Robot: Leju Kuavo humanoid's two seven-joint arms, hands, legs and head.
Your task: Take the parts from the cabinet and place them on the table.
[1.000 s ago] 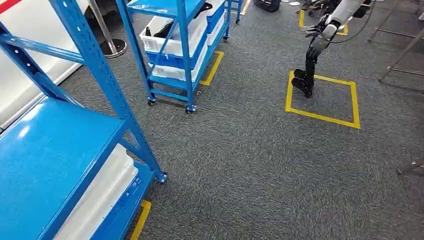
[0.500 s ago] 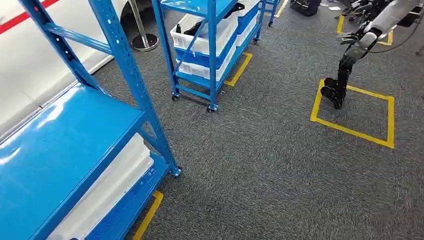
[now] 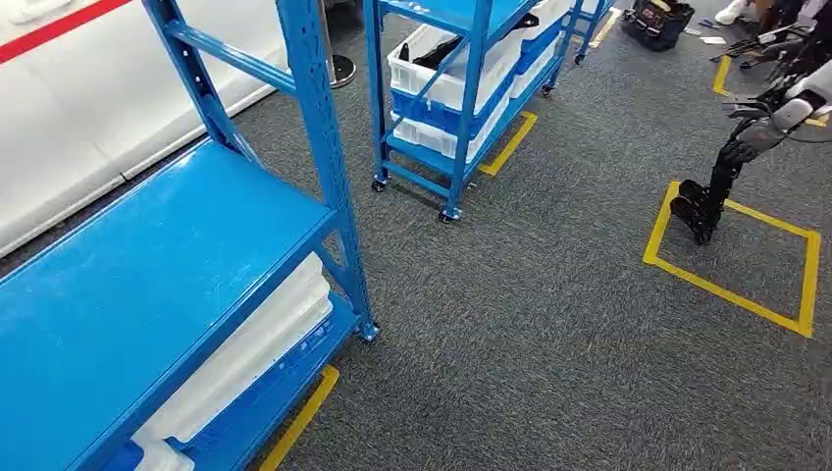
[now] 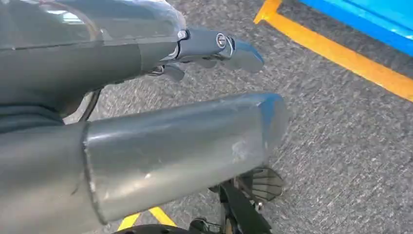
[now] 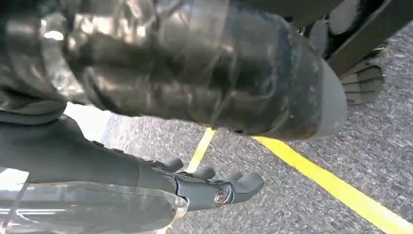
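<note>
- The left hand (image 4: 195, 97) hangs over grey carpet (image 4: 341, 146), holding nothing; its thick thumb is stretched out and the darker fingers (image 4: 219, 46) are extended and apart from it.
- The right hand (image 5: 209, 112) is likewise slack over the carpet, with nothing in it; its dark fingers (image 5: 229, 187) are extended beside the thumb, above a yellow tape line (image 5: 331, 187).
- Nearest in the head view stands a blue shelf rack (image 3: 147, 285) with a bare blue shelf on top and white bins (image 3: 245, 363) on the level beneath; yellow tape (image 3: 299, 422) lies along its foot.
- Further off is a second blue rack on castors, the cabinet (image 3: 461, 98), carrying white and blue bins (image 3: 446, 83); dark parts (image 3: 437, 51) lie in the uppermost white bin.
- To the right, a yellow taped square (image 3: 736, 260) marks the carpet, and the dark feet of another robot (image 3: 699, 206) stand at its corner.
- At the far edge, a dark bag (image 3: 655, 22) sits on the floor.
- The side of a white car with a red stripe (image 3: 59, 20) runs behind the near rack.
</note>
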